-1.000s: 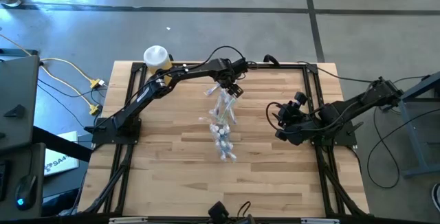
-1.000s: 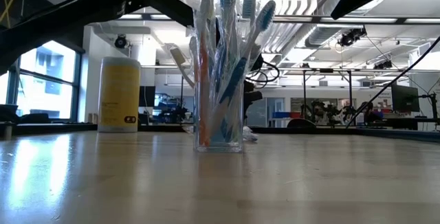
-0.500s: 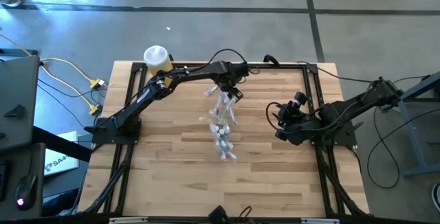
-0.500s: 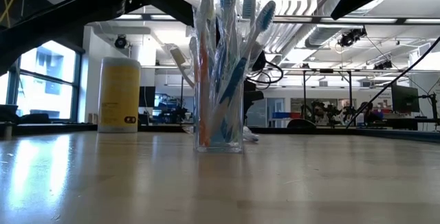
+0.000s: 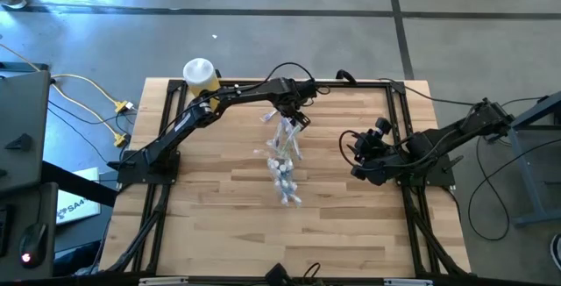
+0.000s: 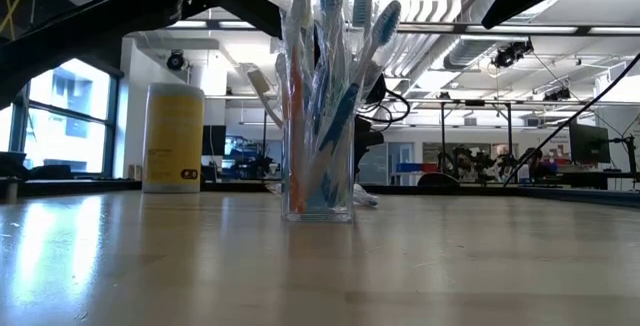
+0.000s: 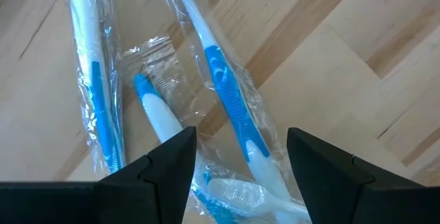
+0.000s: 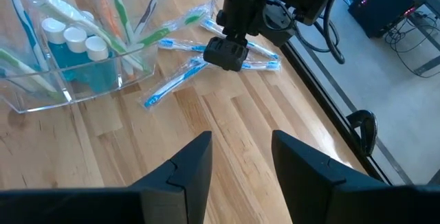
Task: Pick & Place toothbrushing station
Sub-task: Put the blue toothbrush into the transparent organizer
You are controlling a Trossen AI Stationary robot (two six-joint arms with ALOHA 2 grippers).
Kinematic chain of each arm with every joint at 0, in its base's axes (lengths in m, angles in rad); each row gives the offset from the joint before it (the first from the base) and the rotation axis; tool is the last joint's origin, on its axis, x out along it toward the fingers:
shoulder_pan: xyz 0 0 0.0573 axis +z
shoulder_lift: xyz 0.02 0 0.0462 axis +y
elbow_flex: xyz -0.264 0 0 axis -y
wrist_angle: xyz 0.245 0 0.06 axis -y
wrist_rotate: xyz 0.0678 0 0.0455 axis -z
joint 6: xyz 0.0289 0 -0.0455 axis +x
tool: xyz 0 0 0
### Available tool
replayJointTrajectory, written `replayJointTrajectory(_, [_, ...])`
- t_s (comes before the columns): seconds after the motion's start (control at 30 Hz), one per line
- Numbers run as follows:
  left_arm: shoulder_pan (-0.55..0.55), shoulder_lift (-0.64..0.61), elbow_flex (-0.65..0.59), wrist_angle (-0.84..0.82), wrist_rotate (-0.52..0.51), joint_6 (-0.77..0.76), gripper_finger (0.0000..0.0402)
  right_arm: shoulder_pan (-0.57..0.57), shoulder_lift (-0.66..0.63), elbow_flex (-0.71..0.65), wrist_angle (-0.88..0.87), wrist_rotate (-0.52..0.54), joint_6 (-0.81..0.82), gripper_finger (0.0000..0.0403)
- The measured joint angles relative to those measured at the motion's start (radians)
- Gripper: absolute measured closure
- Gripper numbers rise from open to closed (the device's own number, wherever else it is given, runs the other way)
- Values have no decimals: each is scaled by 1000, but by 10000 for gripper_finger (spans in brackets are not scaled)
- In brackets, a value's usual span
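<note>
While the right pincer [image 5: 353, 151] waits half-parted at the desk's [image 5: 219, 225] right side, the left pincer [image 5: 295, 113] hovers spread apart above wrapped toothbrushes [image 7: 234, 107] beside the clear cup [image 6: 318, 181].

I'm looking at a pale wood-plank worktop [image 5: 219, 198] edged by a black frame. Near its middle stands the clear plastic cup [image 6: 318, 181] full of wrapped toothbrushes [image 6: 340, 86]. A few more wrapped toothbrushes lie flat just beyond it. The yellow bottle [image 5: 200, 75] stands at the far left corner.

Yellow bottle [image 5: 201, 75] at wooden table's [image 5: 219, 216] corner
</note>
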Motion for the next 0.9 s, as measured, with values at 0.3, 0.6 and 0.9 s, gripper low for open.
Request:
replayJointTrajectory(0.3, [0, 0, 0, -1, -2, -1, 181, 0, 0, 0, 0, 0, 0, 259])
replayJointTrajectory(0.6, [0, 0, 0, -9, -1, -28, 181, 0, 0, 0, 0, 0, 0, 259])
replayJointTrajectory(0.9, [-2, 0, 0, -26, 11, -48, 181, 0, 0, 0, 0, 0, 0, 259])
